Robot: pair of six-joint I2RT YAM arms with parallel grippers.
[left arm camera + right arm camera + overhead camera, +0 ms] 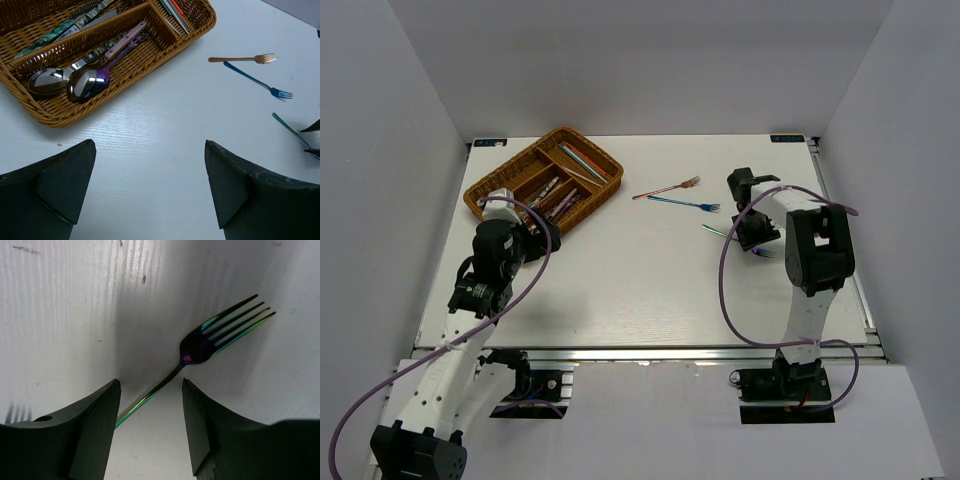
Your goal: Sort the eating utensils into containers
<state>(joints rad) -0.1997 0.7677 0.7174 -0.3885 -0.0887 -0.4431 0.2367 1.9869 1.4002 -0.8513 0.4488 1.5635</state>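
Note:
An iridescent green-purple fork lies on the white table, and its handle runs between the fingertips of my right gripper. The jaws stand open on either side of the handle with a gap showing. From above, the right gripper is low over that fork. A rose-gold fork and a blue fork lie further back on the table. The wicker tray at the back left holds several utensils, with three spoons in one compartment. My left gripper is open and holds nothing, just in front of the tray.
The tray's near rim is close ahead of the left fingers. In the left wrist view the rose-gold fork and blue fork lie to the right. White walls enclose the table on three sides.

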